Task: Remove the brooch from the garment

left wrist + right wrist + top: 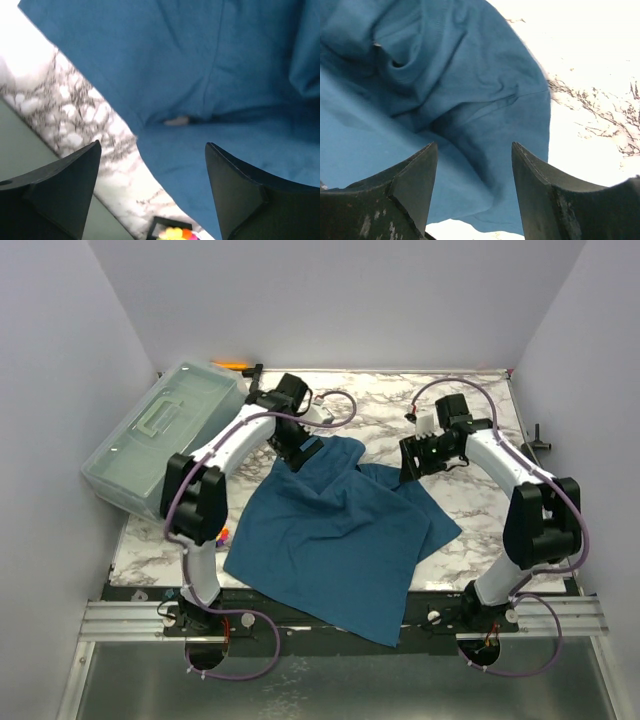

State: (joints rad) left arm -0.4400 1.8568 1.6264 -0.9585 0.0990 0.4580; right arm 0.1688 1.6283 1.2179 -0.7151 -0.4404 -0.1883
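Note:
The garment, a dark teal T-shirt, lies crumpled over the middle of the marble table; its hem hangs over the near edge. My left gripper hovers open over the shirt's back left corner, with nothing between its fingers. The brooch, a small multicoloured piece, lies on the marble beside the shirt's edge, cut by the bottom of the left wrist view. From above, the brooch shows by the left arm's elbow. My right gripper stands open over a fold at the shirt's back right.
A translucent grey-green case sits at the back left, with an orange-handled tool behind it. White walls close in the left, back and right. Bare marble shows at the back right.

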